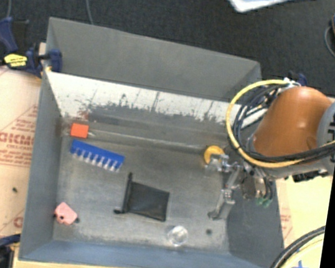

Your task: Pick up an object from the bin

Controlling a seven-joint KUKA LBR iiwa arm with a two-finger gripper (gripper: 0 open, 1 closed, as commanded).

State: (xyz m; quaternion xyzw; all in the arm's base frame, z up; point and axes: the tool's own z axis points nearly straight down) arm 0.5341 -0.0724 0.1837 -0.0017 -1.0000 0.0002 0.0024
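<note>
Dark carpet is seen around the grey metal bin (165,67), whose floor carries a few loose things set well apart. The gripper (216,211) is lowered at the right side of the bin, near the sloping right wall, over what appears to be bare floor. Whether it is open or closed cannot be told, and nothing is seen held in it.

A small yellow thing (213,154) is found nearest, against the back wall and just beside the wrist. A clear round thing (177,234) is placed near the front wall, to the camera's left of the gripper. A black flat pouch (146,201) is laid in the middle. A blue comb-like piece (96,157), an orange cube (79,130) and a pink thing (65,213) are kept at the far left.

An empty grasp is judged the main risk, since no thing is seen directly beneath the gripper. The clear round thing could be nudged and sent rolling if approached off-centre. The yellow thing could be pushed against the wall rather than caught, and the right wall could be scraped.
</note>
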